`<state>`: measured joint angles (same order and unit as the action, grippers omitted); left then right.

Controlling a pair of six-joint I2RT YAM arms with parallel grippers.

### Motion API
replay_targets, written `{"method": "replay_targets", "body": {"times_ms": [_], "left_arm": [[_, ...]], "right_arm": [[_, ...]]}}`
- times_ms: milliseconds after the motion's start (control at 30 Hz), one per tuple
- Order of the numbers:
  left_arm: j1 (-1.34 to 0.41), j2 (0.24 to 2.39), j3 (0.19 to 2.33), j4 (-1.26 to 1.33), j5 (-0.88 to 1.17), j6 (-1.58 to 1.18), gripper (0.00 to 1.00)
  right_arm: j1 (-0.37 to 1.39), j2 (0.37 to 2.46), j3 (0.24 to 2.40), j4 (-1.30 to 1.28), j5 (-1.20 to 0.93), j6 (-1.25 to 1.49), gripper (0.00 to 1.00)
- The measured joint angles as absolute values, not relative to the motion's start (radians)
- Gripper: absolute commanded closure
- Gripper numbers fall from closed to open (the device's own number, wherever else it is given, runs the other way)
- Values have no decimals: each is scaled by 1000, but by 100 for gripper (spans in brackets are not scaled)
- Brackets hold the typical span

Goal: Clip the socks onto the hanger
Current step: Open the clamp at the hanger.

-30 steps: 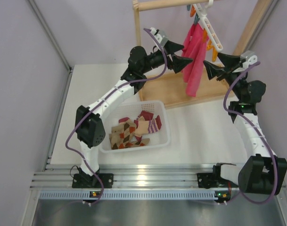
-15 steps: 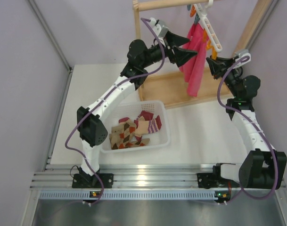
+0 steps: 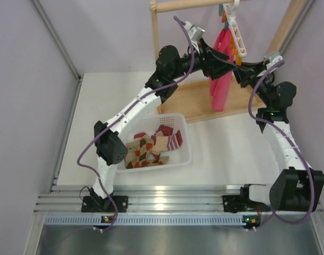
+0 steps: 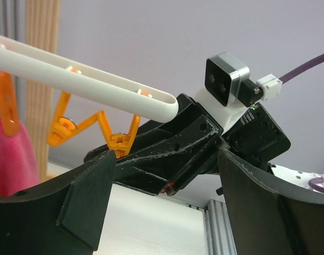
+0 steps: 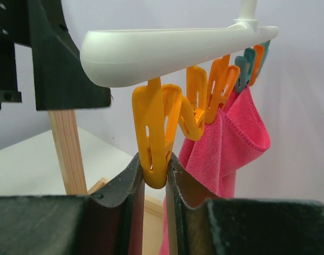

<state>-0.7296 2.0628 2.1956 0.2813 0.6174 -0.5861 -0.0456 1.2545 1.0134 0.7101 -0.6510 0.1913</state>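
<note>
**Right gripper pinches the hanger's end clip**

We see the hanger (image 3: 233,33), a slim white plastic bar with a rounded end. It hangs tilted from the wooden rack (image 3: 169,5), with a row of orange clips beneath it. A pink cloth (image 3: 221,79) is clipped further along the bar.

The right gripper (image 5: 155,171) has its jaws drawn narrow on the outermost orange clip (image 5: 154,133), squeezing its lower end. The left gripper (image 4: 167,180) sits just beside the bar's tip, its jaws wide and holding nothing.

The socks (image 3: 151,146), striped and argyle, lie heaped in the white basket (image 3: 188,139) on the table, well apart from the hanger.
</note>
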Motion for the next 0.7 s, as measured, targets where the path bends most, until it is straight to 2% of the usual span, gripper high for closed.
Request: {"method": "replay_targets", "body": {"times_ms": [467, 700], "left_arm": [[-744, 2131, 2217, 327, 585, -675, 29], [-743, 2187, 2273, 381, 559, -714, 28]], "right_arm": [[-46, 1252, 1037, 647, -758, 229, 100], [-47, 1252, 1044, 642, -777, 258, 100]]}}
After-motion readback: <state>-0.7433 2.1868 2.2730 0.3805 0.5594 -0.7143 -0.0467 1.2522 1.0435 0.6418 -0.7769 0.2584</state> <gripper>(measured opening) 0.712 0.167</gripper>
